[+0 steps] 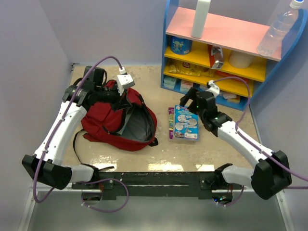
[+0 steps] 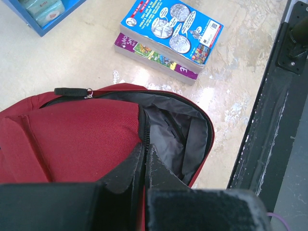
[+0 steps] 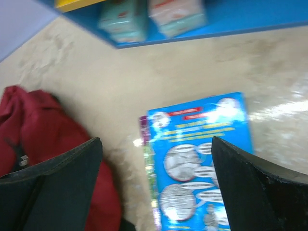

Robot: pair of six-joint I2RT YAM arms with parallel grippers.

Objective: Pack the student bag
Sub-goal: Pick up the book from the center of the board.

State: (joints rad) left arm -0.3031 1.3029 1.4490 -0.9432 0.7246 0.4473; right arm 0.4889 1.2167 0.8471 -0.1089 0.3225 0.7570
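Black mounting bar (image 1: 159, 177) at the bottom of the top view, both arm bases on it. Above it, on the beige table (image 1: 159, 154), the student bag (image 1: 108, 120) lies left of centre, dark red, zip open, grey lining showing, mouth facing the right side of the frame. The left gripper (image 2: 144, 147) is at the bag's upper end. In the left wrist view its jaws are clenched on the zip-edge fabric, pinching the rim of the opening.

Just right of the bag but not touching it is a two-book stack: blue book (image 1: 186, 122) on top, purple book (image 1: 171, 120) under it with an edge poking out on the bag side. The stack's long axis runs bottom-to-top in the top view, roughly parallel to the bag mouth.

The right gripper (image 3: 156, 144) hangs over the upper end of the stack, jaws spread wide and holding nothing. In the right wrist view the blue cover fills only the right part of the gap between the fingers: the right finger is over it, the left one off beyond its left edge. The right arm is clearly nearer the books. Likely next step: descend, close on the book's edge, carry toward frame left into the mouth.

Furthest back, at upper right, is a blue shelf unit (image 1: 167, 48) with packets and bottles.
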